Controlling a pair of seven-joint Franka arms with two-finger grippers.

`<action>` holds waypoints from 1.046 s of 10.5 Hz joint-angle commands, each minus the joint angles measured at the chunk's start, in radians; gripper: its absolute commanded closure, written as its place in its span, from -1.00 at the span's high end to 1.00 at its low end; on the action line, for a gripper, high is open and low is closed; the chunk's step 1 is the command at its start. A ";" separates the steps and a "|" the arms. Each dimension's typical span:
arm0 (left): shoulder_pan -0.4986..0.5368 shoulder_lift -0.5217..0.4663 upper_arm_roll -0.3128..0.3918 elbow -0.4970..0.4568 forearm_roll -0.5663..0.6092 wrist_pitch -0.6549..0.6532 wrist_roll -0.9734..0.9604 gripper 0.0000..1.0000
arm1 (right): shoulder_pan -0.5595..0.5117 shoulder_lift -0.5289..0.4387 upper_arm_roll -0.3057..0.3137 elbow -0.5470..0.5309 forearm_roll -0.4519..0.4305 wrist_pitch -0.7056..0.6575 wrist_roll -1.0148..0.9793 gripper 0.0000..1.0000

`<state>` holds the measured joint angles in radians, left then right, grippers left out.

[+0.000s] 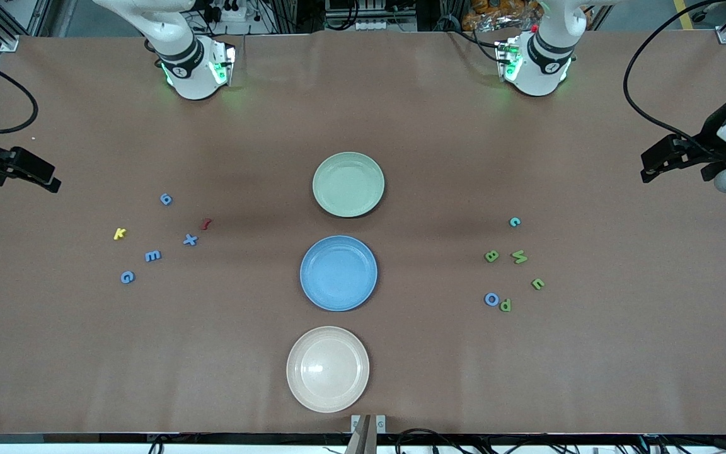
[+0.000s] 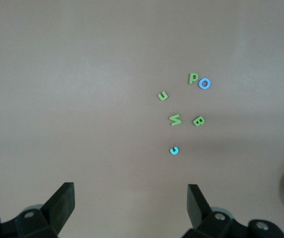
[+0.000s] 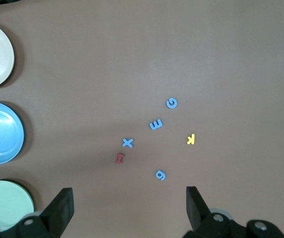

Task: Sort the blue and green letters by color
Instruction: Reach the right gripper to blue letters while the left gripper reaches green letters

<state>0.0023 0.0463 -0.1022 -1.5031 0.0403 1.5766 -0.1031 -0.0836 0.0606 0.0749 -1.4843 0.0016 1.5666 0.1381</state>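
On the brown worktop [image 1: 401,353], blue letters [image 1: 153,256] lie toward the right arm's end, green letters [image 1: 519,256] toward the left arm's. Left gripper [image 2: 131,208] and right gripper [image 3: 129,208] wait, released, empty.

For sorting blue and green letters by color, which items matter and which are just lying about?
Job:
blue letters
blue O
green letters
blue plate
green plate

Lying about:
yellow K
red letter
teal c
cream plate
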 commanded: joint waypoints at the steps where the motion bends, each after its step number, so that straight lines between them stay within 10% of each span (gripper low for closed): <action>1: 0.004 -0.016 0.003 -0.015 -0.030 -0.012 0.023 1.00 | -0.002 -0.004 0.002 -0.005 -0.008 -0.013 0.003 1.00; 11: -0.034 0.311 0.003 -0.144 -0.092 0.423 0.104 1.00 | -0.013 0.053 -0.004 -0.080 -0.008 0.082 -0.009 1.00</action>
<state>-0.0223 0.2836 -0.1039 -1.6458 -0.0383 1.9126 -0.0730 -0.0865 0.0820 0.0679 -1.5009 -0.0002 1.5571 0.1368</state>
